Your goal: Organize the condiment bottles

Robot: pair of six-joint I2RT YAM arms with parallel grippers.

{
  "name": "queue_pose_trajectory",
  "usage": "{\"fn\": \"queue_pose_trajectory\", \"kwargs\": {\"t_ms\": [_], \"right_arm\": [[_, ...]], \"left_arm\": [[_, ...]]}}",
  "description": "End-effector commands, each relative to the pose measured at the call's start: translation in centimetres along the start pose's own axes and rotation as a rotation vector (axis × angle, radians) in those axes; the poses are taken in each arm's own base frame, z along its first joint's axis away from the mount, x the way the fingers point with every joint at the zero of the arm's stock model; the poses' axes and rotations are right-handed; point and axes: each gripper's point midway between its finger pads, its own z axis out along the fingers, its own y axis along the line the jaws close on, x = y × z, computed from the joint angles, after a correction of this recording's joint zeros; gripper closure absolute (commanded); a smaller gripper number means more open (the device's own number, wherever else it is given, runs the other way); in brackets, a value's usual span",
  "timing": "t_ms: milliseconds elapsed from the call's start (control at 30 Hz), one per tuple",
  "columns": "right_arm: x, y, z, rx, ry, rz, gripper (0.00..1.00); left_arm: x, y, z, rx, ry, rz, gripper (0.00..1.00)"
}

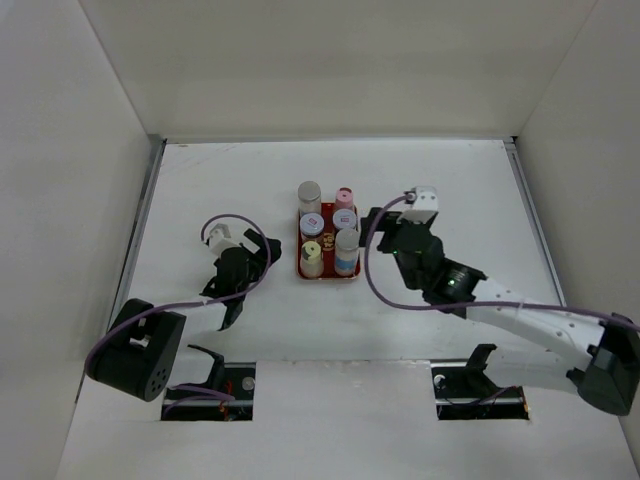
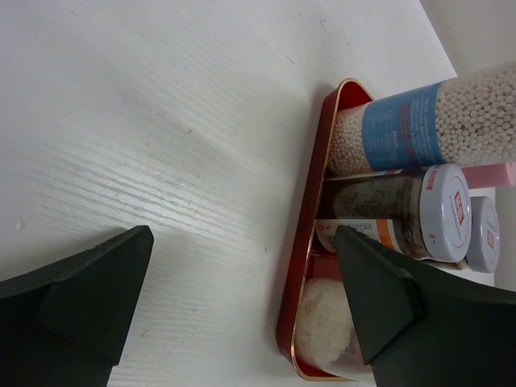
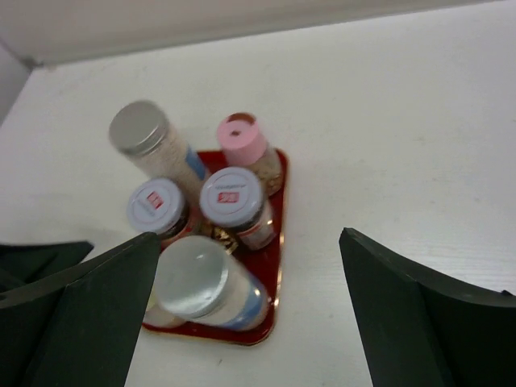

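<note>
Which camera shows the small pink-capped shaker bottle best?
Right wrist: the pink-capped shaker bottle is close, cap and part of body clear. Top external shows it small, from above; left wrist catches only a pink sliver behind other bottles.

You see the red tray (image 2: 305, 242) is glossy, like lacquered metal. The table (image 2: 161, 121) around it is matt white, finely grained. On the tray, the condiment bottles (image 3: 230, 197) have clear bodies, smooth caps.
</note>
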Motion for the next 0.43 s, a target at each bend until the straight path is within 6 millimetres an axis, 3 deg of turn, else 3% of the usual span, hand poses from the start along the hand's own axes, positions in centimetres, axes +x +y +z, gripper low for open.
{"fn": "queue_pose_trajectory", "kwargs": {"t_ms": [0, 100, 167, 233, 400], "right_arm": [[-0.4, -6.2, -0.1, 0.169, -0.064, 0.104, 0.00], [0.6, -10.7, -0.5, 0.254, -0.082, 0.177, 0.00], [1.5, -12.4, -0.6, 0.267, -0.074, 0.211, 0.00], [2.6, -13.0, -0.4, 0.252, -0.053, 0.231, 0.00], [4.6, -12.5, 0.6, 0.201, -0.007, 0.270, 0.00]], "left_arm": [[-1.0, -1.5, 0.4, 0.015, -0.021, -0.006, 0.00], [-1.3, -1.7, 0.3, 0.020, -0.028, -0.008, 0.00], [-1.6, -1.6, 0.3, 0.013, -0.039, -0.010, 0.00], [-1.6, -1.4, 0.4, 0.006, -0.040, -0.010, 0.00], [-1.7, -1.6, 0.6, 0.009, -0.044, -0.007, 0.00]]}}
